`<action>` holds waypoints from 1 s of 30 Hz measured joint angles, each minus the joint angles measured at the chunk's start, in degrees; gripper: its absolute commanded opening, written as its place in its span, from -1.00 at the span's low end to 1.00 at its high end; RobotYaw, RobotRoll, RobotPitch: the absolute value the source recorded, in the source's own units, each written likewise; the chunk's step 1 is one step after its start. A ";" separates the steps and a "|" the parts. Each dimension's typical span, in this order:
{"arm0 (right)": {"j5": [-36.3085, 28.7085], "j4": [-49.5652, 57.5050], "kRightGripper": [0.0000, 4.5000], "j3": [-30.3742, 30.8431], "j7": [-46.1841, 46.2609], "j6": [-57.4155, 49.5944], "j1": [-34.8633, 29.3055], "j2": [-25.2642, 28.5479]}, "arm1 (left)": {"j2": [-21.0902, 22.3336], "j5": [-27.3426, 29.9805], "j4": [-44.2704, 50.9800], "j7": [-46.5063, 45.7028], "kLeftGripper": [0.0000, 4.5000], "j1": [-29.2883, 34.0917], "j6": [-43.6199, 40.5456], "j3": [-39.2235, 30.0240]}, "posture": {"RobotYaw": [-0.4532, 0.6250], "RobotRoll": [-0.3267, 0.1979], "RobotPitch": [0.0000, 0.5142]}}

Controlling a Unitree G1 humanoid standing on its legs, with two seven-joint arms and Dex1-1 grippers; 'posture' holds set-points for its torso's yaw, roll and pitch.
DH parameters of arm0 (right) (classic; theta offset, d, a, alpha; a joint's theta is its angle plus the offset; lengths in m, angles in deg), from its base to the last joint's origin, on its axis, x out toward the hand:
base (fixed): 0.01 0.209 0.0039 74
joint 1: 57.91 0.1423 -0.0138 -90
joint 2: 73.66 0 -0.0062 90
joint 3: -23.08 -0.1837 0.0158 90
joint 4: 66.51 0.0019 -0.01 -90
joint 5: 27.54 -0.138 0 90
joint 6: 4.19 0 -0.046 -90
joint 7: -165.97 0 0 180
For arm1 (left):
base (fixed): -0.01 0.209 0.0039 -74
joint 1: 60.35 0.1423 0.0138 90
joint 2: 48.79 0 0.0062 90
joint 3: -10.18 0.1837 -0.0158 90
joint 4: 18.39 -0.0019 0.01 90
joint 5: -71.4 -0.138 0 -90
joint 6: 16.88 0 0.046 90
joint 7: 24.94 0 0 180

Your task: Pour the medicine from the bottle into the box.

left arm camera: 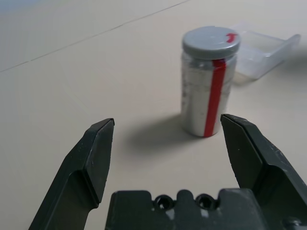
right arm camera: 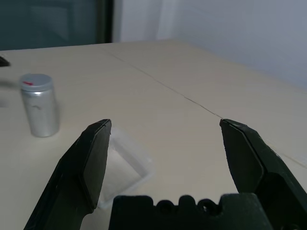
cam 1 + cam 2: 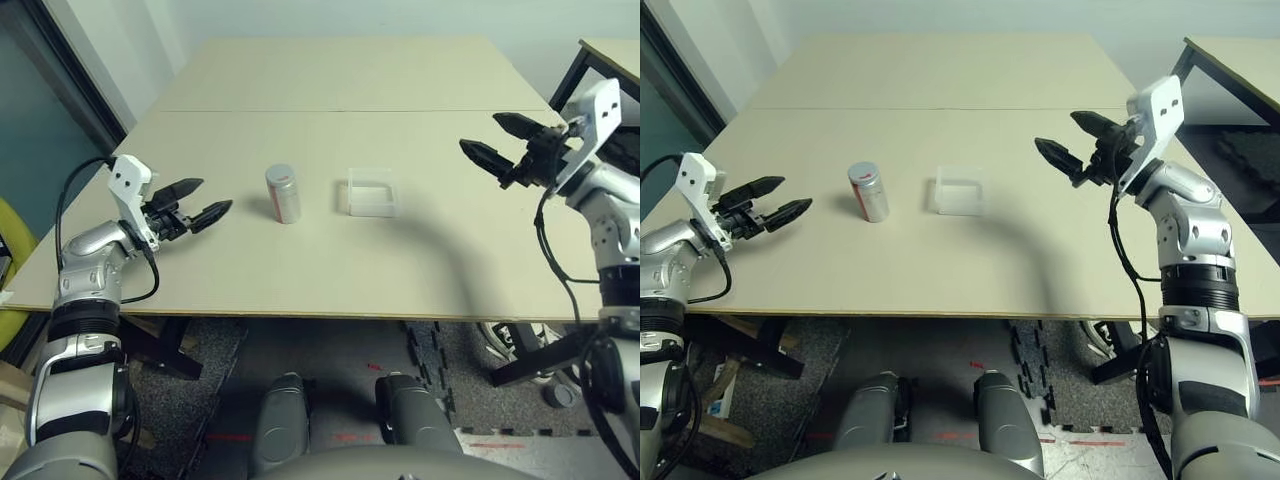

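The bottle [image 3: 283, 194] stands upright near the table's middle, silvery-white with a red stripe and a grey cap; it also appears as the bottle [image 1: 208, 81] in the left wrist view and the bottle [image 2: 39, 105] in the right wrist view. Just to its right lies the clear shallow box [image 3: 371, 192], seen too as the box [image 2: 122, 163]. My left gripper [image 3: 200, 201] is open, hovering a short way left of the bottle and pointing at it. Held above the table, well right of the box, my right gripper [image 3: 497, 143] is open and holds nothing.
The beige table [image 3: 330, 260] has a seam running across behind the bottle and box. A second table [image 3: 605, 60] with a black frame stands at the far right. Dark floor mats lie below the front edge.
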 measured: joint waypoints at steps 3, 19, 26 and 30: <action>0.00 0.43 1.00 1.22 -1.93 -1.00 0.05 0.22 | -1.01 -1.15 -3.02 0.48 0.98 -1.83 1.91 0.87 | -0.46 0.25 -0.76; -1.68 10.38 1.00 2.55 -7.42 -11.05 -4.81 2.65 | -5.82 -5.02 -16.05 2.55 0.98 -7.53 10.60 4.54 | -0.53 0.25 -0.76; -1.67 11.10 1.00 2.67 -8.15 -11.79 -5.01 2.65 | -6.92 -5.03 -16.52 3.12 0.98 -7.79 11.86 4.37 | -0.54 0.25 -0.74; -1.68 11.94 1.00 3.04 -8.27 -12.35 -5.21 2.69 | -8.05 -5.05 -18.37 1.99 0.98 -8.59 12.68 4.23 | -0.57 0.25 -0.74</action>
